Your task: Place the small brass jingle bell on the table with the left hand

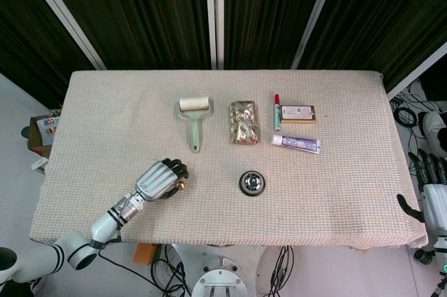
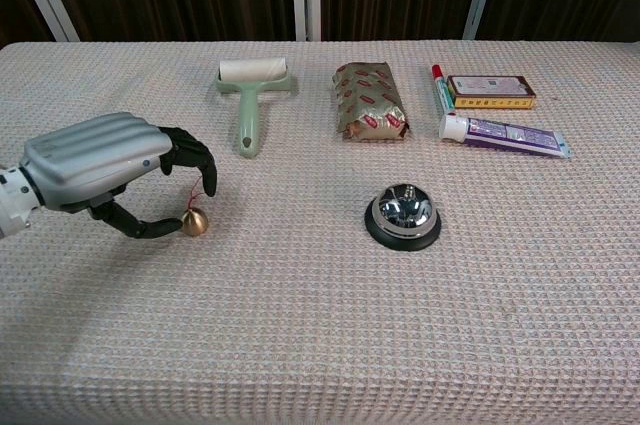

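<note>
Your table (image 2: 300, 345), covered in beige woven cloth, carries a pale-green lint roller (image 2: 251, 95), a gold-red foil packet (image 2: 369, 101), a chrome desk bell (image 2: 402, 216), a purple-white tube (image 2: 505, 134), a red-capped pen (image 2: 441, 87) and a yellow-edged flat box (image 2: 490, 91).

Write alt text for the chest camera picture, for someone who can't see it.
The robot's left hand holds a small brass jingle bell at its fingertips, low over a woven tablecloth. Right of it sits a silver call bell; along the back lie a green lint roller, a foil packet, a small box and a toothpaste tube.
</note>
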